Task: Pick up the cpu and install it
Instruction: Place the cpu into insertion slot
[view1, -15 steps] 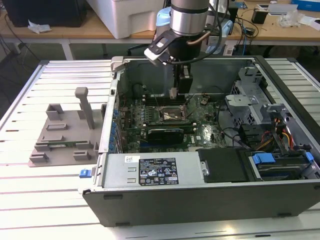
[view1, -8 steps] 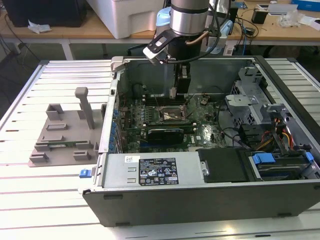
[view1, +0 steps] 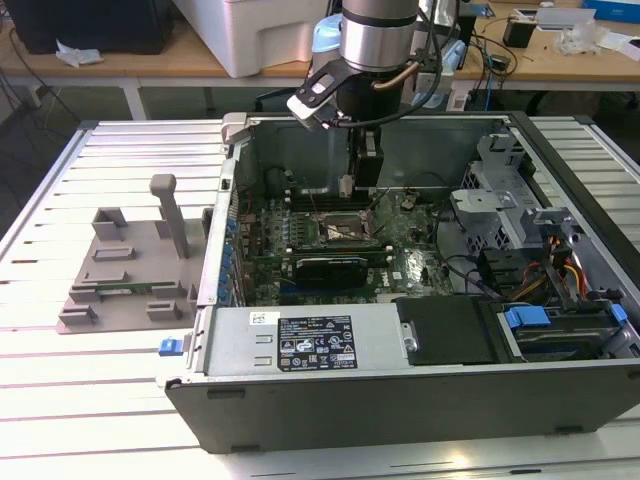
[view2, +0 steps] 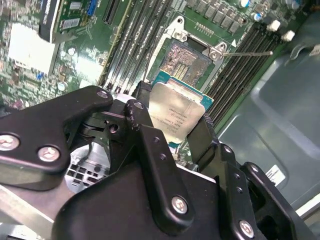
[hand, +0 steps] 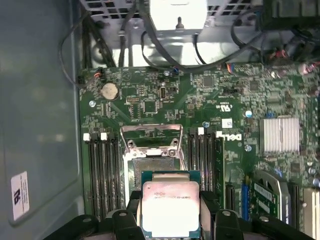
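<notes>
The cpu (hand: 171, 207), a flat square chip with a silvery lid and a green edge, is clamped between my black fingers (hand: 207, 206), lid facing the camera. In the second wrist view the cpu (view2: 177, 112) hangs just short of the open socket (view2: 187, 62). That socket (hand: 150, 165) has its metal frame (hand: 150, 134) swung up, and its contact field lies bare. In the exterior view my gripper (view1: 348, 187) reaches down into the open computer case, a little above the socket (view1: 340, 232) on the green motherboard (view1: 420, 270).
Memory slots (hand: 102, 175) flank the socket on both sides. A black expansion card (view1: 325, 268) lies just in front of it. Drive cages and cables (view1: 520, 230) fill the case toward the exterior view's right. A grey plastic fixture tray (view1: 130, 275) sits outside the case on the slatted table.
</notes>
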